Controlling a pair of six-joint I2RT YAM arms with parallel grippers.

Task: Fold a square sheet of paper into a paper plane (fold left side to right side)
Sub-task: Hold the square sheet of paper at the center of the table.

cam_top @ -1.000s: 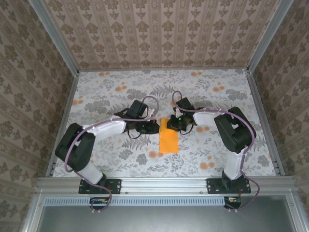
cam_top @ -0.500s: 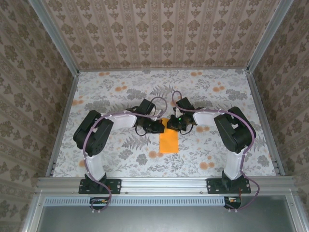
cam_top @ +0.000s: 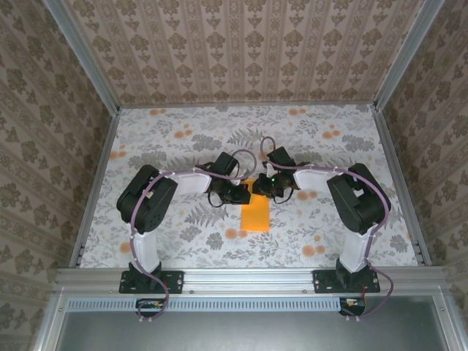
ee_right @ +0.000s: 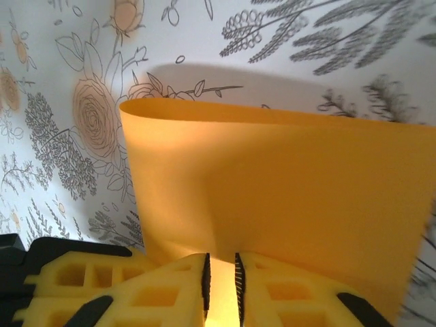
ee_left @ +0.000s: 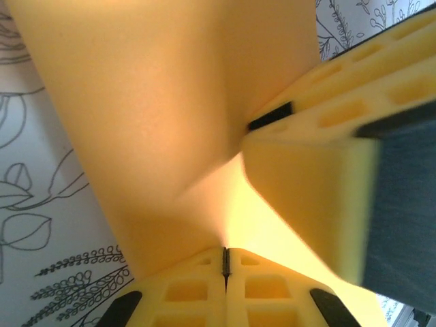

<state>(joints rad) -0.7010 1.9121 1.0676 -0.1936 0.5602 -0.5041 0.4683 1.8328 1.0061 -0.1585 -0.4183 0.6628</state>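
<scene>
Paper first: your square sheet of paper (cam_top: 255,214) sits around the middle of the surface (cam_top: 168,139), a little closer to the near edge than the far one. From above it reads as a narrow orange strip, long side running from far edge to near edge, doubled over on itself. Both arms reach in from the two sides and meet at its far end.

Your left pincer (cam_top: 243,193) comes at that end from the left. In its wrist view the left pincer (ee_left: 225,262) has its two fingers pressed together with only a thin dark seam between them, clamped on the sheet (ee_left: 157,116), which rises from them as a curved orange wall. A finger (ee_left: 306,197) of the other arm crowds in close from the right, against the paper. Floral cloth (ee_left: 27,136) shows beyond the sheet.

Your right pincer (cam_top: 258,189) meets the same end from the right, just beside the left one. Its own camera shows the right pincer (ee_right: 221,274) with the fingers a narrow slot apart, and the paper's bright edge in that slot. The sheet (ee_right: 286,184) bows up and away from it, its rounded fold line raised off the printed cloth (ee_right: 204,41) and casting a shadow there.
</scene>
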